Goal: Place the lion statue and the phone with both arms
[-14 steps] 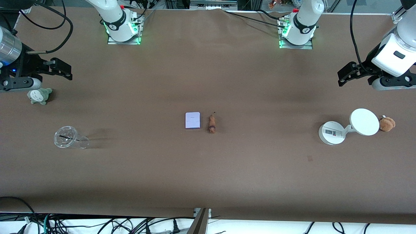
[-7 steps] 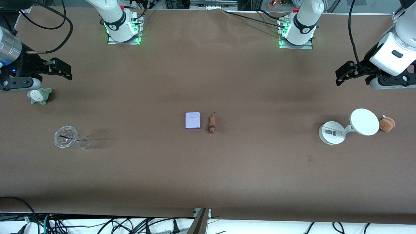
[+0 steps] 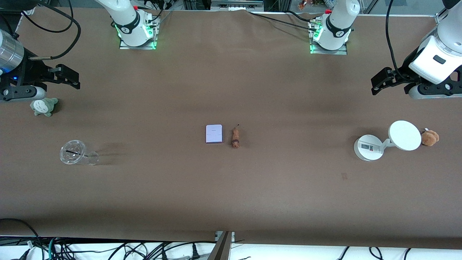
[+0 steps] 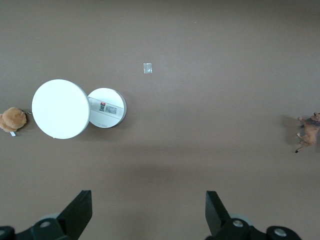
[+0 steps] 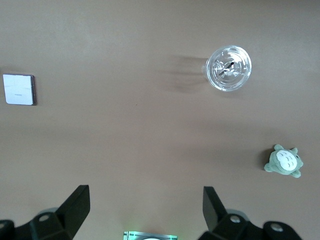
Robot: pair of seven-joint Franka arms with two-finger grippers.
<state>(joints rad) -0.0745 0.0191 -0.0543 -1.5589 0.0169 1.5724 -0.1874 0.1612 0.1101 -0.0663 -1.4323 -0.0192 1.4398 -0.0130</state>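
Phone (image 3: 214, 134) and lion statue (image 3: 235, 137) lie side by side mid-bench, untouched. My left pincer (image 3: 379, 81) and right pincer (image 3: 70, 76) hang over opposite ends, spread wide, empty, likely staged for approach.

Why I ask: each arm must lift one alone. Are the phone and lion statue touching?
Apart. The front view shows a strip of bare brown table between the phone and the lion statue, which lie side by side.

Left gripper (image 3: 379, 82), right gripper (image 3: 70, 77): raised, spread wide.
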